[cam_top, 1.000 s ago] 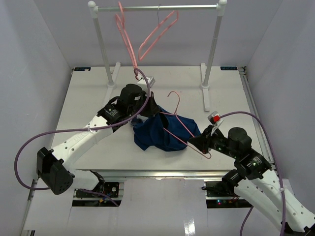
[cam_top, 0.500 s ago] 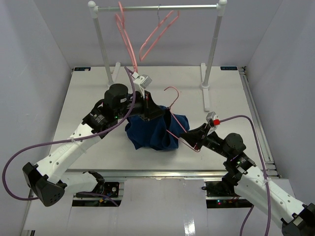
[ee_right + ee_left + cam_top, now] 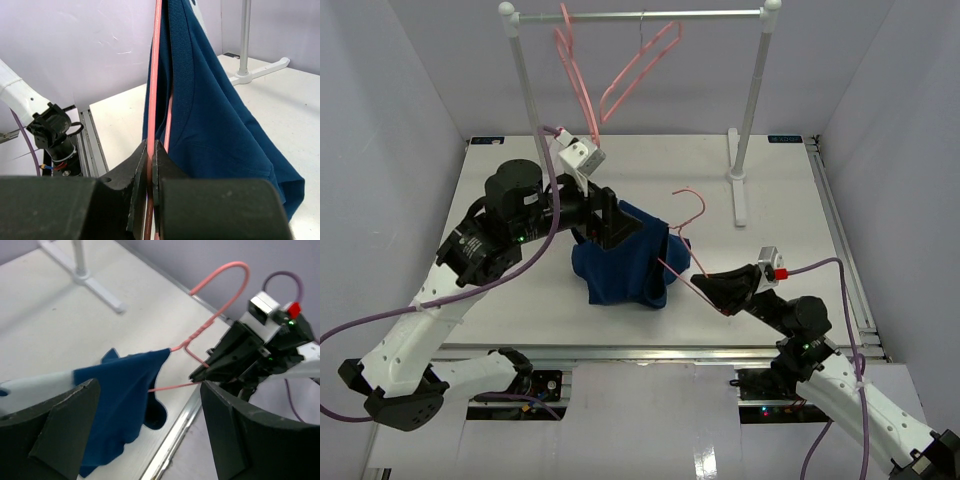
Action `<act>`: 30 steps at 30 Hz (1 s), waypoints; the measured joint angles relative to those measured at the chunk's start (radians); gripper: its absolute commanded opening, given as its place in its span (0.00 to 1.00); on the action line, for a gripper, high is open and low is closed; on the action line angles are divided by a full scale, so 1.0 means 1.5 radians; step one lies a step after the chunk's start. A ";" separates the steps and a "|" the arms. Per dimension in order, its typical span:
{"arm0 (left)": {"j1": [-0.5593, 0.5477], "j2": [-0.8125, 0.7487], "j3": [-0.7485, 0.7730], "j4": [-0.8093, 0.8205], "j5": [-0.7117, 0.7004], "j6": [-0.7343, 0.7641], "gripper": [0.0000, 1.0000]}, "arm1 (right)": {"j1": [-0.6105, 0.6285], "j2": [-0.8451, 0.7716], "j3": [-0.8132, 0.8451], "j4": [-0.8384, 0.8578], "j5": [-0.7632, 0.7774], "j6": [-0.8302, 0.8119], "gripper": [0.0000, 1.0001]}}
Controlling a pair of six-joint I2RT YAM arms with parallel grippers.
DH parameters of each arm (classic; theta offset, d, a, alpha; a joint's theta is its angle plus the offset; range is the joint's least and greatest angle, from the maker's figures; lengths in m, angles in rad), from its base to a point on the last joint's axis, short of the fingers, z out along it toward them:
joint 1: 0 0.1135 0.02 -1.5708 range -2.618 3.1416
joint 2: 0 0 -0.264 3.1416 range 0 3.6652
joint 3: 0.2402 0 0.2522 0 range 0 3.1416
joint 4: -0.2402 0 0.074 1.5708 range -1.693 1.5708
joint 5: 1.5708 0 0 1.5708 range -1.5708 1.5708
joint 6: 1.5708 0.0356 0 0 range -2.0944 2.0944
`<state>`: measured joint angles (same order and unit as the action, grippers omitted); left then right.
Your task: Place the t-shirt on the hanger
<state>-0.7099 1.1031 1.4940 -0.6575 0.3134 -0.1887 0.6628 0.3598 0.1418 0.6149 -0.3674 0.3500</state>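
Raised left gripper (image 3: 150, 386), jaws spread wide; low right gripper (image 3: 150, 148), jaws clamped tight, arm stretched forward-left.

no words, numbers or brand marks can be read in any view. two small teal marks (image 3: 785, 139) at the far corners of the desk (image 3: 790, 205) are too tiny to make out.

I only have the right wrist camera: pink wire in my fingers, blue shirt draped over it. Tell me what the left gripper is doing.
Observer: The left gripper is wide open and holds nothing. The t-shirt hangs on the hanger just ahead of it.
Operator: Now report where the hook is.
Observer: Free in the air, at the end away from the right gripper, and not on the rack's rail.
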 measured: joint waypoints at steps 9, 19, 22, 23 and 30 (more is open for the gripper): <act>0.001 -0.050 -0.102 -0.056 -0.145 -0.008 0.79 | 0.000 -0.119 0.000 -0.068 0.032 -0.020 0.08; 0.001 -0.125 -0.297 -0.030 -0.215 -0.045 0.80 | 0.000 -0.165 0.050 -0.141 0.059 -0.031 0.08; 0.001 -0.129 -0.310 0.012 -0.234 -0.045 0.80 | 0.000 -0.166 0.052 -0.149 0.059 -0.031 0.08; 0.001 -0.127 -0.312 0.024 -0.237 -0.045 0.79 | 0.000 -0.167 0.052 -0.152 0.059 -0.030 0.08; 0.001 -0.084 -0.328 0.102 -0.234 -0.058 0.76 | 0.000 -0.178 0.052 -0.177 0.061 -0.028 0.08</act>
<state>-0.7090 0.9766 1.0023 -0.5042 -0.0382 -0.2752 0.6628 0.0925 0.2199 0.3487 -0.2752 0.3073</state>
